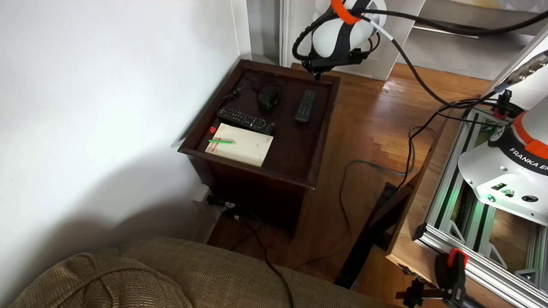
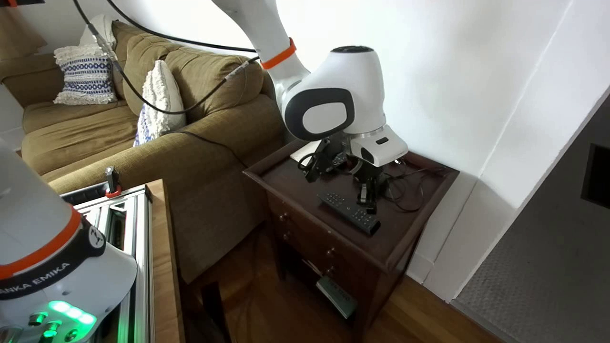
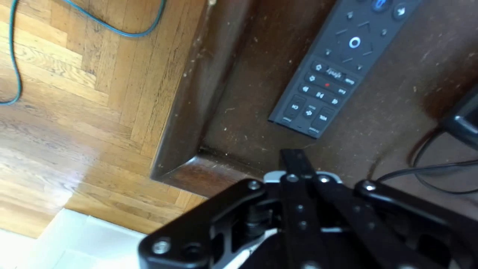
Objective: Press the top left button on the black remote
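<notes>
In the wrist view the gripper (image 3: 293,152) reaches in from the bottom of the frame, its two fingers clenched together with nothing between them, so the tips make one narrow poker. The remote (image 3: 336,69) lies face up on the table (image 3: 239,130), its near end just above the tips in that frame; its long axis slants from the middle toward the upper right, where the far end runs out of sight. In an exterior view the remote (image 1: 305,105) runs nearly top to bottom in the right part of the table, with the tips above its upper end; in an exterior view it slants down to the lower right (image 2: 349,212), and the tips show near that lower right end, seemingly apart from it, though the height is hard to tell. The lettering looks inverted in the wrist view, so the end by the tips is probably the top; the wanted button (image 3: 313,130) would then be the corner one at the remote's lower right in that frame. The coming move likely calls for opening the fingers and rising away from the remote. The likeliest slip is landing short on bare wood or catching a neighbouring key.
</notes>
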Motion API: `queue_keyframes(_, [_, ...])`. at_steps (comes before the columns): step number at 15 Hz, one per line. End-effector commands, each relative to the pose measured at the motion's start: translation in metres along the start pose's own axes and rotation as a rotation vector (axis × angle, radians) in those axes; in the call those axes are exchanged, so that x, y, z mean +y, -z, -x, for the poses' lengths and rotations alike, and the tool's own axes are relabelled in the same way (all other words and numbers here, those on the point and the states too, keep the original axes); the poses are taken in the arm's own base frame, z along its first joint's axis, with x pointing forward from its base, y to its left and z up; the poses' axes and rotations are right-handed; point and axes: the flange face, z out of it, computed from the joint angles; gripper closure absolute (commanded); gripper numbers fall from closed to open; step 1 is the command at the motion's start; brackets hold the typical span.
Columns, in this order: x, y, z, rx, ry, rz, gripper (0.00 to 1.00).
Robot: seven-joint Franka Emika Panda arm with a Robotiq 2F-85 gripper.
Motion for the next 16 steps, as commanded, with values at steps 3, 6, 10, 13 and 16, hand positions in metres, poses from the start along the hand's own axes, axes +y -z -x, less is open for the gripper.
queue_keyframes(3, [0.012,0.073,-0.007,-0.06,0.179,-0.065,0.6])
queue_keyframes(6, [0.02,0.117,-0.007,-0.059,0.294,-0.179,0.37])
queue_keyframes(10, [0.024,0.157,0.0,-0.118,0.439,-0.299,0.07])
queue_keyframes(13, [0.04,0.164,-0.003,-0.218,0.548,-0.357,0.0])
queue_keyframes(16, [0.03,0.165,-0.009,-0.176,0.498,-0.322,0.0])
